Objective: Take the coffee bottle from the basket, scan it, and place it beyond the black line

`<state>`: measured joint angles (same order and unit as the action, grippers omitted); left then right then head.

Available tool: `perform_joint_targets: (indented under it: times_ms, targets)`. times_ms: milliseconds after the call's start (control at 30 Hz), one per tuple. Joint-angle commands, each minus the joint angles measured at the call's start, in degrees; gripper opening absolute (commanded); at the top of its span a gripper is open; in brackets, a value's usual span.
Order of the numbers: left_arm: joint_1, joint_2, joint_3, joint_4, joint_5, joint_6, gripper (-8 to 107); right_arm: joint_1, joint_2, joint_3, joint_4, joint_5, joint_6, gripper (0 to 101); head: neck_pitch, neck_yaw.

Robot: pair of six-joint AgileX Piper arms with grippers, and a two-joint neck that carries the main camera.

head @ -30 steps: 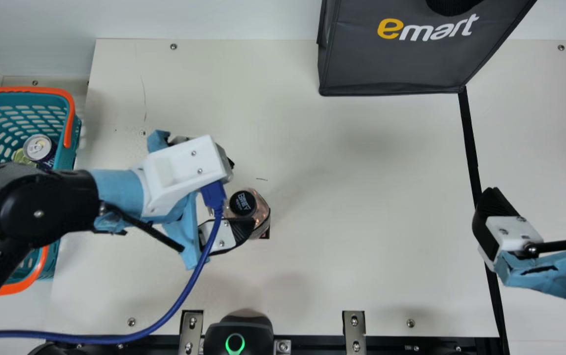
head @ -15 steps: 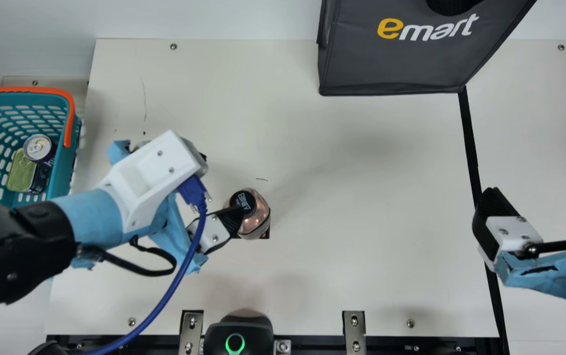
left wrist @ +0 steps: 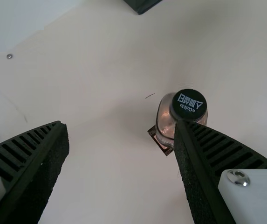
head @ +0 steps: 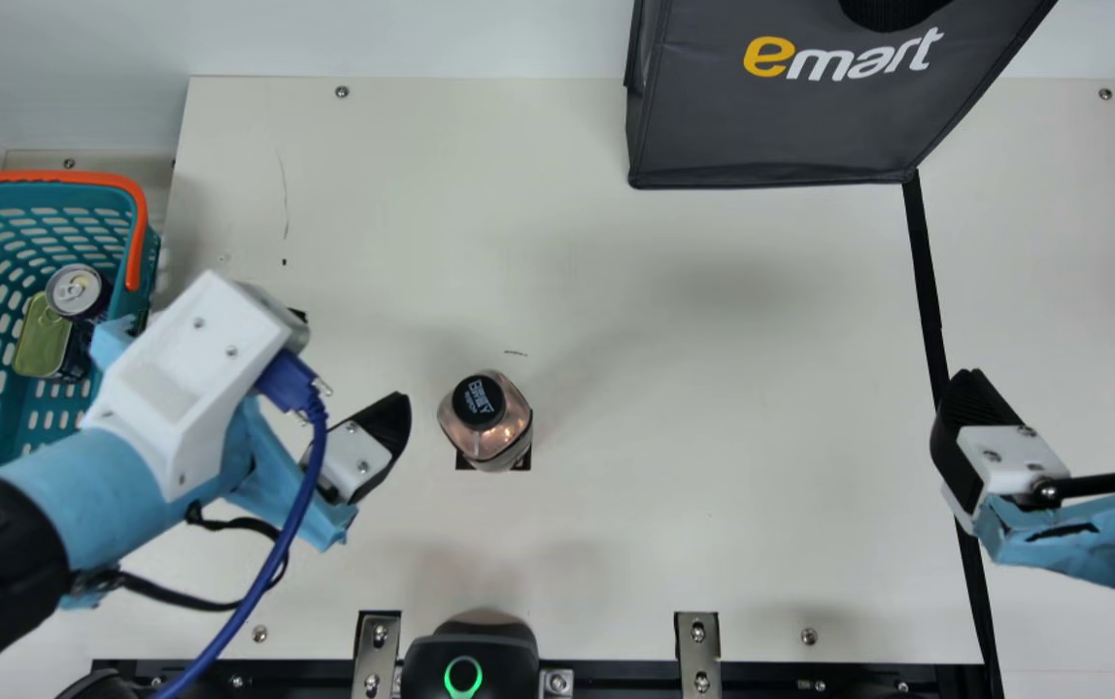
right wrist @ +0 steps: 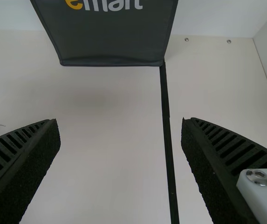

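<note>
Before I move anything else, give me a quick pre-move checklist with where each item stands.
1. Bottle out of the basket and upright on the table: ok.
2. Left tool open and not touching the bottle: ok, with a gap between them in the main view.
3. Right tool open and holding nothing: ok.
4. Right tool lined up on the bottle: not ok, it is over by the black line.
5. Bottle scanned: cannot tell.
6. Bottle beyond the line: not ok.
</note>
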<state>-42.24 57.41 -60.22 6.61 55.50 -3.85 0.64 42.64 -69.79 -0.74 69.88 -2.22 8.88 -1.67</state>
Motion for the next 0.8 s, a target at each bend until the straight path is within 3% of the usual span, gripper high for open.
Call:
perform_joint_targets:
  times_ms: [0,400,767]
  targets:
    - [-1.17,-0.84,0.14,2.80,0.83,-5.15,90,0.00,0.00,0.00,0.00,0.00,0.00,91,-0.96,0.09]
    - [-8.75,-3.97,0.04,10.37,6.52,-19.64,90,0.00,0.00,0.00,0.00,0.00,0.00,91,-0.96,0.09]
    - [-17.10,-2.55,-0.86,15.40,8.78,-29.26,90,0.00,0.00,0.00,0.00,0.00,0.00,91,-0.96,0.09]
